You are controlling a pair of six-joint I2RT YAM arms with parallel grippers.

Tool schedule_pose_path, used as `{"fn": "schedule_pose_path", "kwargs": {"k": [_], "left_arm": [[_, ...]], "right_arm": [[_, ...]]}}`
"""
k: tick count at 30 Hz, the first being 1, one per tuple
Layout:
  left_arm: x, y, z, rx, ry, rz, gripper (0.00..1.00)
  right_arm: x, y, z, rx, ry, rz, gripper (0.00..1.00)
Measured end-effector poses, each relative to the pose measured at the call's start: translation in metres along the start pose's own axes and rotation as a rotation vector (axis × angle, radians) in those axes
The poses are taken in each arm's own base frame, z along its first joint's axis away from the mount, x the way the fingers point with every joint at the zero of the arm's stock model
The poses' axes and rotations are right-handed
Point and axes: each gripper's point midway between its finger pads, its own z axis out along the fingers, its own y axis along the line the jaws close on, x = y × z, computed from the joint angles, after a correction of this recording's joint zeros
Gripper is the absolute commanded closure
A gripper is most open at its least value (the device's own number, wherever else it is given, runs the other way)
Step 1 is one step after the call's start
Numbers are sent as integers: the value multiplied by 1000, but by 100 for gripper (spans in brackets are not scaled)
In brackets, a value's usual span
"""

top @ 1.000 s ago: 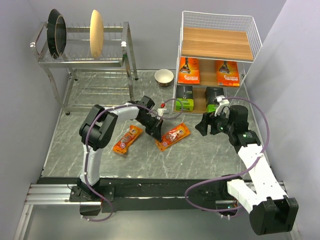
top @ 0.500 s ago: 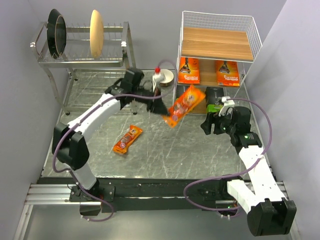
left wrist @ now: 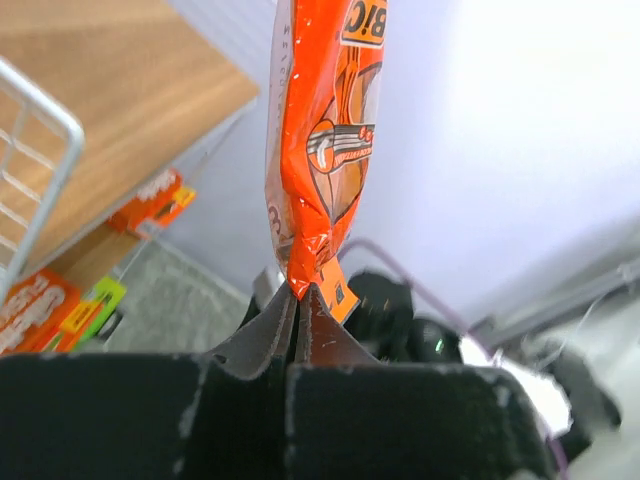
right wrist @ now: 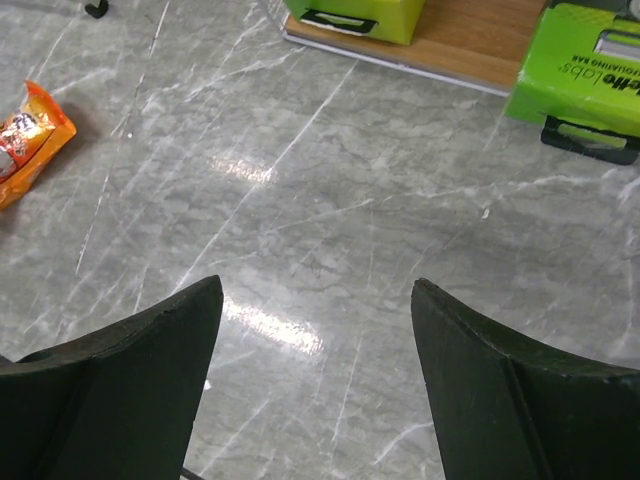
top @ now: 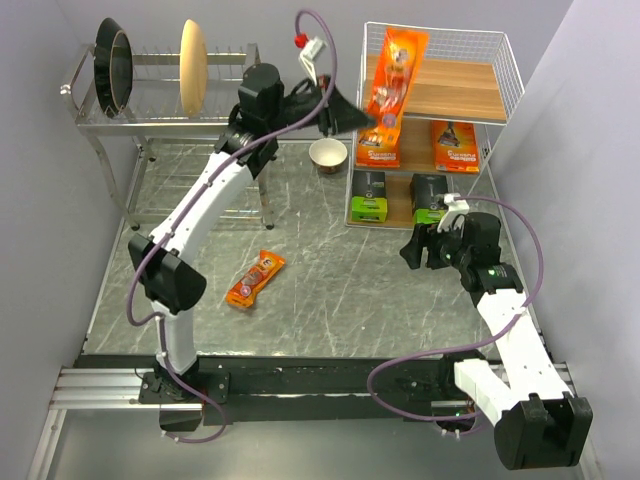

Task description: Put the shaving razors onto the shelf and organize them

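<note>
**Blister pack pinched at the shelf's top board**

The left gripper (top: 362, 117) is raised high near the far edge of the worktop (top: 330, 320). Its jaws are pressed together on the bottom tail of a narrow orange blister pack (top: 393, 75). The pack rises straight out of the fingertips. Its long axis is close to upright in the wrist view. Seen from above, it runs from the gripper toward the far edge and leans slightly right, with its printed face up to the camera. It overlaps the left end of the top board of the shelf (top: 515, 90); whether it touches the board or the wire cannot be told.

The shelf stands at the far right corner of the worktop, and its top board is bare wood. The middle board carries two flat orange cards (top: 378, 142), side by side. The bottom board carries two dark grey boxes (top: 368, 195), also side by side, with their lime-green ends facing the near edge.

A second blister pack (top: 255, 278) lies flat on the left half of the worktop, well apart from both grippers. Its long axis runs diagonally from near-left to far-right.

The right gripper (top: 413, 248) hovers low over the worktop, just in front of the shelf's bottom board. Its jaws are spread wide and hold nothing.

A bowl (top: 328, 155) sits by the far edge, just left of the shelf. A steel dish rack (top: 165, 120) at the far left corner holds plates (top: 193, 68) standing on edge.
</note>
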Motion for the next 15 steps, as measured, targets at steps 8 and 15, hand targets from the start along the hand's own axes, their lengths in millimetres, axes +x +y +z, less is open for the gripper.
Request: {"fn": "schedule_pose_path", "kwargs": {"k": [8, 15], "left_arm": [[-31, -8, 20, -22, -142, -108, 95], [-39, 16, 26, -92, -200, -186, 95]], "right_arm": [[1, 1, 0, -1, 5, 25, 17], [-1, 1, 1, -6, -3, 44, 17]]}}
